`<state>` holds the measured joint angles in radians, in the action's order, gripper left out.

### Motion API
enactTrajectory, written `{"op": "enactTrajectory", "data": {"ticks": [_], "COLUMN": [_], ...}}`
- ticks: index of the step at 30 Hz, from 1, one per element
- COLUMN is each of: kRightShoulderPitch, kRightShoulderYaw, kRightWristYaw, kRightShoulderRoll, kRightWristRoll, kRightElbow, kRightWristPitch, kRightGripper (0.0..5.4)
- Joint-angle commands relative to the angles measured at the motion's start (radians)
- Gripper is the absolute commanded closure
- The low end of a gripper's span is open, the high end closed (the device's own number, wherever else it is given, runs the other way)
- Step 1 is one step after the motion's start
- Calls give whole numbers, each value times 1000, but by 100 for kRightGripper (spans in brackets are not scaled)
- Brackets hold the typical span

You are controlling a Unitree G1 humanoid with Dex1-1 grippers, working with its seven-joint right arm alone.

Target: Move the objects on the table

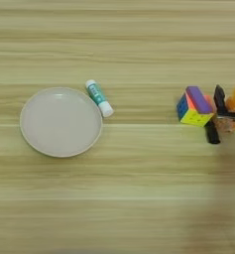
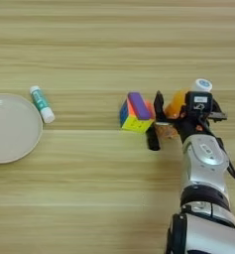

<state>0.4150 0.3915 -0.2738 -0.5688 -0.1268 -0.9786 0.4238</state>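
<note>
The plate [image 1: 61,122] sits at the table's [image 1: 117,208] left-centre, empty and flat. The glue stick [image 1: 99,98] lies at the plate's 1 o'clock, right by its rim and angled, one end up-left, the other down-right; whether it actually touches the rim cannot be told. Over to the plate's 3 o'clock, well apart across a wide band of bare wood, stands a multicoloured cube [image 2: 136,113], turned at an angle, orange face up with a purple block on top, yellow low, blue to the left.

In comes the right arm [image 2: 204,173] from the bottom right corner, silver forearm reaching toward 12 o'clock. The claw [image 2: 155,121] sits just right of the cube, its two black fingers [image 2: 159,105] spread apart, one at the cube's upper right, one lower down at about 5 o'clock of the cube. They are parted, with nothing clamped; the cube stands just left of them, and contact with it cannot be told. Orange parts show behind the fingers.

Room to move: the whole upper table is bare, the lower half left of the arm too, and the stretch between glue stick and cube is open. In the right eye view the plate is cut by the left edge.
</note>
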Motion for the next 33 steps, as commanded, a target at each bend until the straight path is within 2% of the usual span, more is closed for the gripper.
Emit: {"op": "enactTrajectory", "data": {"ticks": [1,6,16,21,27,33], "kRightShoulderPitch": [38,15,-82,-185,-292,-401], "kRightShoulderYaw": [6,10,9,19,33,42], "kRightWristYaw": [-1,-9,-23,-51,-68,-94], "kRightShoulderRoll": [-53,-51,-35,-18,-27,-70], "kRightWristRoll": [-13,-22,-39,-77,-94,-61], "kRightElbow": [51,69,183,363,537,688], "kRightWristPitch": [6,4,-36,-122,-255,-351], "kRightGripper": [2,2,2,2,2,2]}}
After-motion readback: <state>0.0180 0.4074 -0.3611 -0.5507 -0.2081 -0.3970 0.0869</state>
